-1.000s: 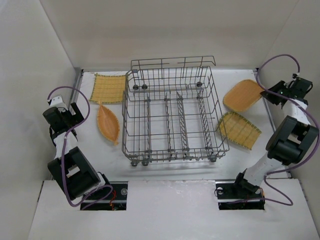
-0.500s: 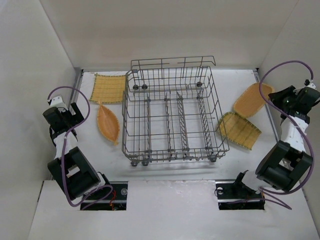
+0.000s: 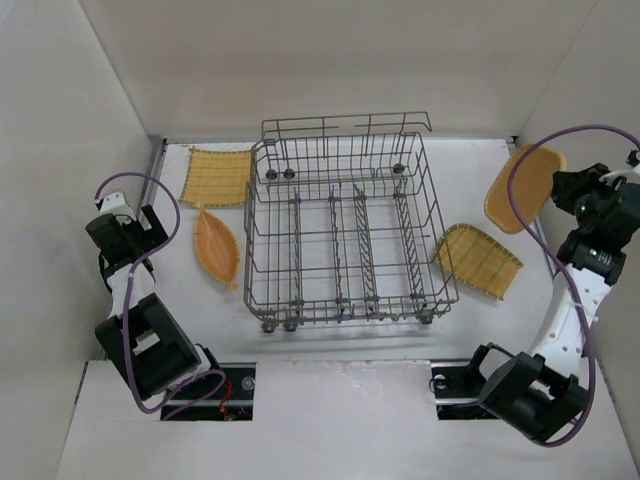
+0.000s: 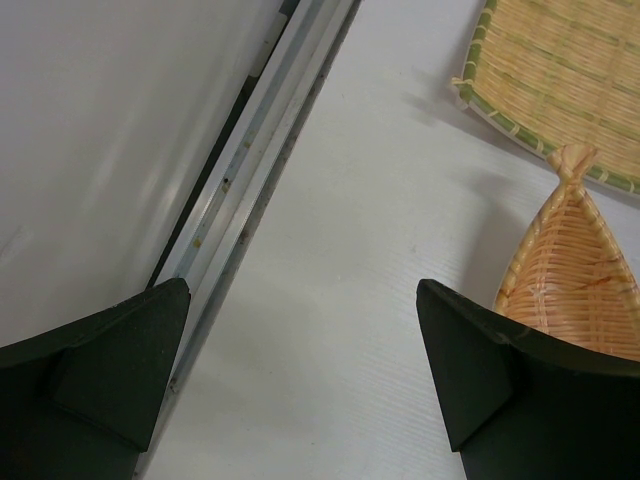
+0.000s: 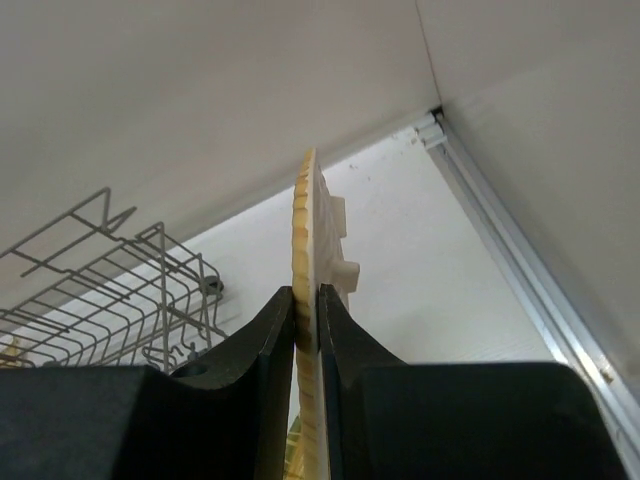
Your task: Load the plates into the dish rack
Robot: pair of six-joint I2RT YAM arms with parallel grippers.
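The grey wire dish rack (image 3: 345, 225) stands in the middle of the table with no plates in it. My right gripper (image 3: 562, 188) is shut on the rim of the rounded orange plate (image 3: 522, 188) and holds it on edge above the table, right of the rack; in the right wrist view the plate (image 5: 306, 230) stands edge-on between the fingers. A yellow plate (image 3: 479, 259) lies right of the rack. Another yellow plate (image 3: 220, 175) and the leaf-shaped orange plate (image 3: 216, 246) lie left of it. My left gripper (image 3: 150, 232) is open and empty, left of the leaf plate (image 4: 580, 280).
White walls enclose the table on three sides. A metal rail (image 4: 250, 180) runs along the left wall, and another (image 5: 520, 270) along the right wall. The rack's corner (image 5: 120, 290) shows to the left in the right wrist view.
My right gripper has lifted the rounded orange plate off the table and turned it on edge, moving up and to the right. The left arm has not moved.
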